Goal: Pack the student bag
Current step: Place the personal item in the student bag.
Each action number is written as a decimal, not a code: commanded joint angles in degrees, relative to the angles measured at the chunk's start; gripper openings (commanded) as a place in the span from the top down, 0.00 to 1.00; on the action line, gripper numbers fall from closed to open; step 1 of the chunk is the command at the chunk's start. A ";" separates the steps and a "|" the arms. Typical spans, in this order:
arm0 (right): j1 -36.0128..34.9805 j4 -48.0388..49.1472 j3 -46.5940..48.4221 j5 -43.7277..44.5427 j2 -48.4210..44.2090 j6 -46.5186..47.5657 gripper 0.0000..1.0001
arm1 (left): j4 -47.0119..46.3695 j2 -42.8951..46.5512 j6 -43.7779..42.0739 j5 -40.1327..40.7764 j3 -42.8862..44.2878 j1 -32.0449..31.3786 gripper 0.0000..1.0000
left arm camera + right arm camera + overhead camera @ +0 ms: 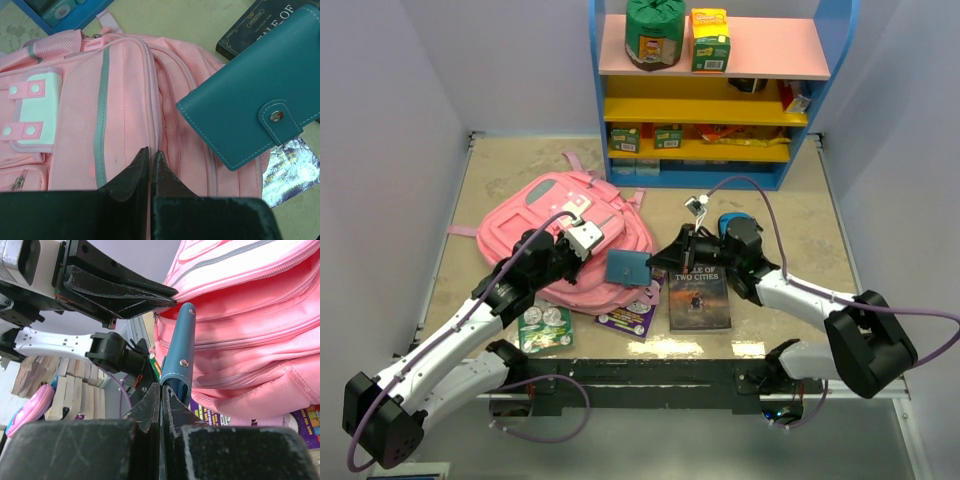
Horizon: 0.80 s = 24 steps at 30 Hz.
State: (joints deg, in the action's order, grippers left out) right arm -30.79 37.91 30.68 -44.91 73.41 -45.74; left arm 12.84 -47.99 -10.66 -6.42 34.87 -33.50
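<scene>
**Teal wallet held at the edge of the pink bag**

On the table (500, 168), left of the middle and in front of the blue shelf (720, 180): the student bag (545, 205), lying flat with the front pockets up, pink, with a pale grey stripe and a small white patch.

At its right-hand side, the right gripper (160, 389), fingers closed tight on the right edge of a teal wallet (179, 350). Holds this wallet on edge, snap flap fastened, close along the bag's zip lines. Touching the fabric or only just beside it: cannot tell.

Over the bag from the other side, the left gripper (150, 159), fingers pressed together, tips down at the zip next to the striped pocket. Pinching fabric or nothing: cannot tell.

Also on the table: a dark book (700, 295) with "Tale of Two Cities" on the cover, just beside the bag and under the right arm; a purple leaflet (630, 320) at the bag's near edge; a green packet (545, 328) beside the left arm.
</scene>
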 commanded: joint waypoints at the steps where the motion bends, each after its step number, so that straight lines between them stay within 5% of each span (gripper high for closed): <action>1: -0.24 5.40 1.67 -3.69 4.10 1.97 1.00 | -5.02 1.49 -0.86 -2.99 1.16 0.18 1.00; 13: -0.24 20.27 5.27 -0.72 20.37 -3.13 1.00 | -3.96 1.84 -1.03 -8.16 2.22 0.27 1.00; 24: 0.81 18.52 11.07 9.30 28.02 -5.59 1.00 | -1.50 2.28 -2.35 -13.18 2.57 0.27 1.00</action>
State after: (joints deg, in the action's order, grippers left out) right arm -30.46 55.42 39.00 -41.10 100.97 -50.52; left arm 14.74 -47.20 -11.75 -13.78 34.87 -33.01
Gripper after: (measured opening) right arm 0.013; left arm 0.039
